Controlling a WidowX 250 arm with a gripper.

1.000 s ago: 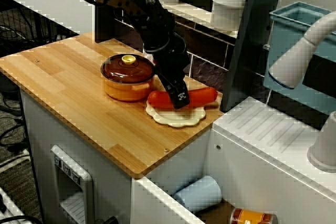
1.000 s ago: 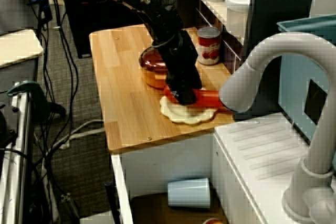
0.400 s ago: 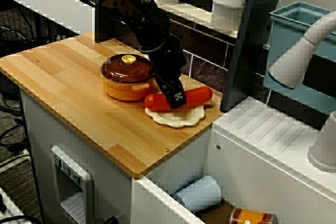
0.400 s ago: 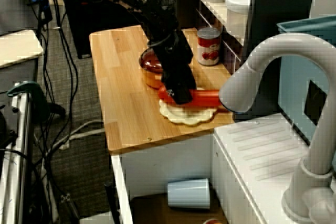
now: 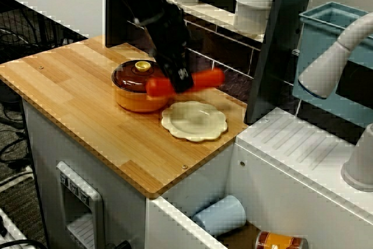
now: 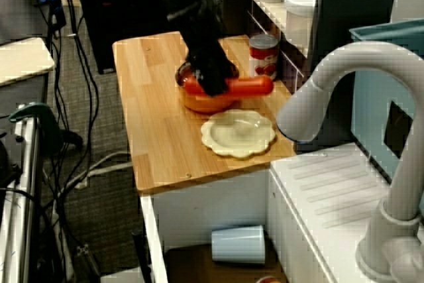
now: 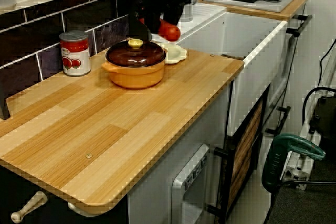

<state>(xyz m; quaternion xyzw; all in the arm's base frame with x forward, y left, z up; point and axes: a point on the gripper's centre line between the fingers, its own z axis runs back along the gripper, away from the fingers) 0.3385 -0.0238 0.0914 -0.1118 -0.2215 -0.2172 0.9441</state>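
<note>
My gripper is shut on a long red sausage, which hangs in the air level with the lid of the orange pot. Just to the right and below lies the cream scalloped plate, bare on the wooden counter. In the view along the counter the gripper hangs behind the pot with the sausage end showing.
A red tomato can stands by the tiled back wall. White jars sit on the shelf above. To the right are a white sink unit with a grey tap. A blue cup lies below.
The gripper has lifted the sausage off the plate and carried it up and left toward the pot. The plate stays bare where it was.
</note>
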